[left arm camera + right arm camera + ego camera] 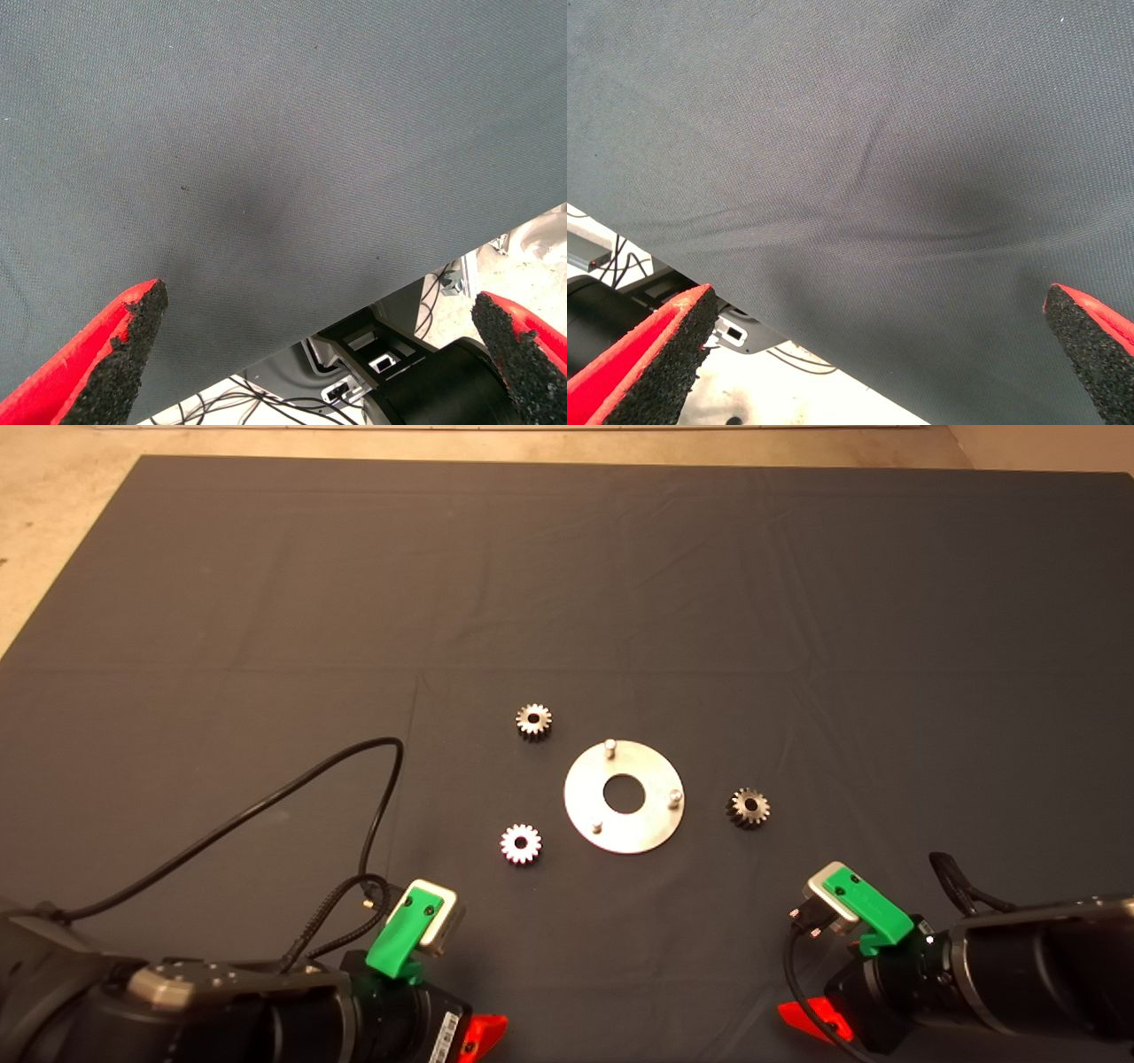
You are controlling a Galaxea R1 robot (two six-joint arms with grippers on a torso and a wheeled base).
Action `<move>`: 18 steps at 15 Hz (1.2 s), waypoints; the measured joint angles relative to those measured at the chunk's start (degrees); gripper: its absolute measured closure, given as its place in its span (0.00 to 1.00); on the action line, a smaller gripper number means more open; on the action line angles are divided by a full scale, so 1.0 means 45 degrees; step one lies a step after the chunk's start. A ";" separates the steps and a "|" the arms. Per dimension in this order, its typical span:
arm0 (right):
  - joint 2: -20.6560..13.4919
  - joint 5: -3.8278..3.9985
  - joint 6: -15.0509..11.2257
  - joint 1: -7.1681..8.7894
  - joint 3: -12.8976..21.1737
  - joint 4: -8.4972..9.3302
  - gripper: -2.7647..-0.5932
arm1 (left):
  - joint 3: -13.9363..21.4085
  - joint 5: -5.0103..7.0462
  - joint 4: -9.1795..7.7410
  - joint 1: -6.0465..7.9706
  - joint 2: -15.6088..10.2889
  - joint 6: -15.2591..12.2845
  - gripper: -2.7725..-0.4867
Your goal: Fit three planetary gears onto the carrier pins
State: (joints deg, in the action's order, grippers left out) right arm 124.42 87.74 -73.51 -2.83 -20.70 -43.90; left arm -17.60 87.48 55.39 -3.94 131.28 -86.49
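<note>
Both tools, left tool (pixel 319 354) and right tool (pixel 877 354), wait spread wide and empty at the counter's near edge; the nearest small silvery-grey metal gear (pixel 521 843) lies ahead of the left tool.

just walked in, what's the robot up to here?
Nothing is being handled. All three planetary gears lie loose on the mat around the carrier disc, its pins bare. Left gripper and right gripper wait open at the near edge.
</note>
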 joint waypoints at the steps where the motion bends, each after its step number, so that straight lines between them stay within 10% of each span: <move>1: 0.0000 0.0000 0.0000 0.0000 0.0008 0.0000 0.01 | 0.0000 0.0000 0.0000 0.0000 0.0000 0.0000 0.13; 9: -0.0041 -0.0008 0.0330 0.1062 -0.0165 0.0073 0.01 | 0.0000 -0.0005 -0.0005 0.0000 0.0068 0.0000 0.13; 18: -0.0035 0.0030 0.3085 0.1877 -0.3539 0.0249 0.01 | 0.0000 -0.0002 -0.0005 0.0000 0.0286 0.0000 0.13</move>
State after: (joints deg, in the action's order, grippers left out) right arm 124.26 87.87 -59.63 5.62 -36.63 -42.78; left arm -17.60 87.47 55.37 -3.94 132.57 -86.49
